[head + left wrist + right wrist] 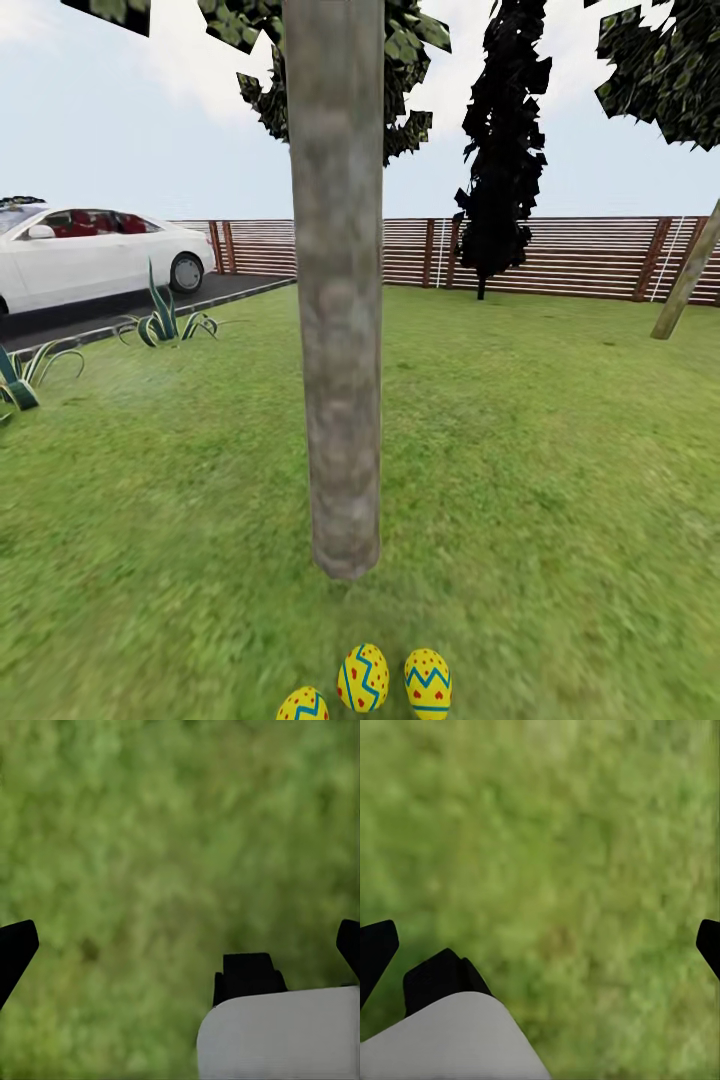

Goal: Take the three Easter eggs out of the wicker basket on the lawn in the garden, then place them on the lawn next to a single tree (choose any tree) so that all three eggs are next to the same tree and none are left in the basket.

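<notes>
The Easter eggs, 3 small yellow ovals with blue zigzag lines and red dots, lie on the lawn (560, 480) of mottled green grass at the foot of the tree (338, 300), a thick, nearly straight grey-brown trunk with dark green leaves overhead. In the head view they sit in a close row just in front of the trunk base: the left egg (302, 705) is partly cut by the lower edge, the middle egg (363, 677) stands beside it, and the right egg (428, 684) is next to that one. Neighbouring eggs do not touch.

Behind the trunk runs a brown horizontal-slat wooden fence (560, 255). A narrow black cypress-like tree (503, 150) stands before it, and a thin leaning trunk (687, 275) rises at the right edge. To the left, a white car (90, 250) is parked on dark asphalt (130, 305), with spiky green plants (165, 322) along the border of the grass.

The left gripper (180, 941) looks down on blurred grass; its 2 dark fingertips (15, 949) sit at opposite edges of the wrist view, spread wide, with nothing between them. A white robot part with a black block (281, 1031) shows below. The right gripper (540, 941) is likewise spread wide over grass and holds nothing; its fingertips (375, 945) are at the frame edges, beside a white and black robot part (446, 1031).
</notes>
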### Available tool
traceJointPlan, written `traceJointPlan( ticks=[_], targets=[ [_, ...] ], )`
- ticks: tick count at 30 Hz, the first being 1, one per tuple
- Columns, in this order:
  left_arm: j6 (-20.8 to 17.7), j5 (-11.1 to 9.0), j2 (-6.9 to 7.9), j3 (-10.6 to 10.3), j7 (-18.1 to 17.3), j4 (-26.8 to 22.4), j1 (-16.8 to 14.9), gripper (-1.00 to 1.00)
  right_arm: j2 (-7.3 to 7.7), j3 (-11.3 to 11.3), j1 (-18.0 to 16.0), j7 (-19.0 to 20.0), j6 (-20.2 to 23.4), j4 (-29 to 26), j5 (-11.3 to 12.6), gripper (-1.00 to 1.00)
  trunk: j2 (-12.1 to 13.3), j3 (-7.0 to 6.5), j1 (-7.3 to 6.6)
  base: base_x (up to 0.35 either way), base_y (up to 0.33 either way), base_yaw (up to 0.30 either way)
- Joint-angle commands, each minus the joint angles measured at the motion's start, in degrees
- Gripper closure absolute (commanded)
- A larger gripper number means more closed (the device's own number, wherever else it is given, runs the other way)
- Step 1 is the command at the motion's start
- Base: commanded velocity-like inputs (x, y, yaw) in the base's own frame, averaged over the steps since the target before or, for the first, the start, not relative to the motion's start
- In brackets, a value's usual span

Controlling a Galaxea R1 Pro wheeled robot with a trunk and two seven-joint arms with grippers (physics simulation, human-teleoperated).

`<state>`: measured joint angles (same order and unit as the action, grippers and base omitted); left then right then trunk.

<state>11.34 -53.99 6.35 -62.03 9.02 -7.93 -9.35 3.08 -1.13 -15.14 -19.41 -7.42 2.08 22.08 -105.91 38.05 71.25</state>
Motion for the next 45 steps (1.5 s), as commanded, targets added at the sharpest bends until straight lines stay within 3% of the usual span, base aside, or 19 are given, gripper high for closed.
traceJointPlan(
  ticks=[1, 45],
  targets=[
    [0.05, -0.32, 0.05, -0.52, 0.39, -0.15, -0.01, -1.00, 0.00, -0.10, -0.10, 0.07, -0.49, 0.21, 0.26, -1.00, -0.03, 0.06, -0.01, 0.000, 0.000, 0.000],
    [0.26, -0.24, -0.03, -1.87, 0.39, -0.24, 1.20, -1.00, 0.00, -0.10, -0.10, 0.07, -0.49, 0.21, 0.26, -1.00, 17.22, -7.66, -9.45, 0.000, 0.000, 0.000]
  ],
)
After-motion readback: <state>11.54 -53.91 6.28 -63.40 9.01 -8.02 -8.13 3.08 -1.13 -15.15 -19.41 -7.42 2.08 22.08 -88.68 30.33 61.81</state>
